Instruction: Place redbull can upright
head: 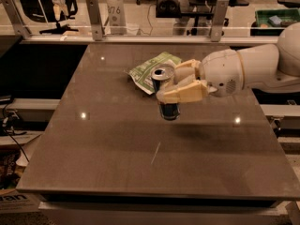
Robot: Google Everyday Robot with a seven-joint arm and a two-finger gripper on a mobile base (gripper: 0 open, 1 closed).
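Note:
The redbull can (166, 93) is a slim can with a shiny silver top and pull tab and a dark lower body. It is near upright, tilted slightly, held above the brown table (117, 149) near its middle. My gripper (174, 85) reaches in from the right on a white arm and is shut on the can, its cream fingers (183, 93) wrapped around the can's upper half. The can's bottom hangs just over the tabletop; I cannot tell whether it touches.
A green snack bag (149, 70) lies flat on the table just behind the can. A railing with metal posts (94, 18) runs along the far edge. The white arm (253, 69) spans the right side. Office chairs and a green bin stand beyond.

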